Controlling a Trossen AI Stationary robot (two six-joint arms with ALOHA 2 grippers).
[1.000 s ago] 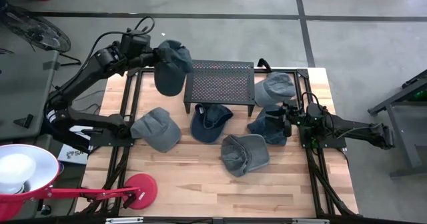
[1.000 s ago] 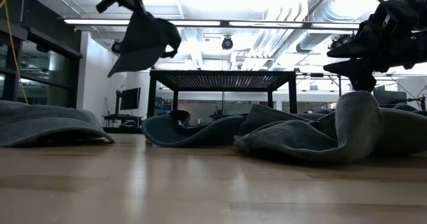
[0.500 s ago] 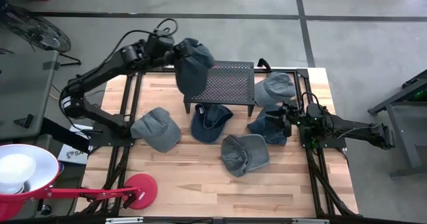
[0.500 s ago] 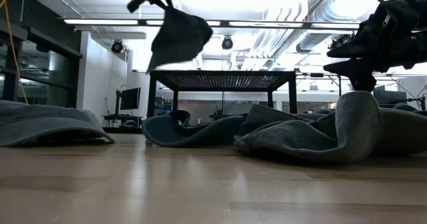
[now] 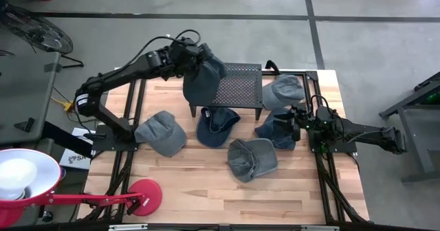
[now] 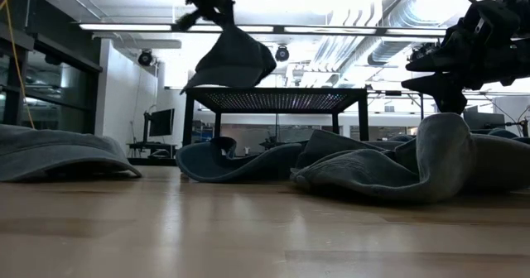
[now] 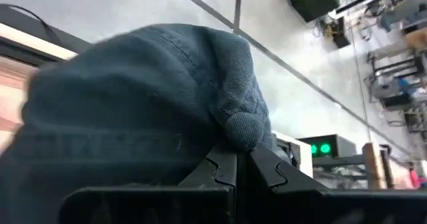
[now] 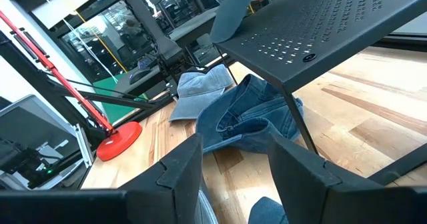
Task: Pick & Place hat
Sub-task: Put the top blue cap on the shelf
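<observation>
The left gripper [image 5: 194, 54] is clamped tight on a dark grey-blue denim cap [image 5: 203, 80], which hangs in the air over the left end of the black perforated metal stand [image 5: 230, 86] at the back of the light wooden table [image 5: 206, 183]. The right gripper [image 5: 297, 123] rests at the table's right side with its fingers parted, holding nothing, beside a dark blue cap [image 5: 278, 129]. Four more caps lie on the wood.
</observation>
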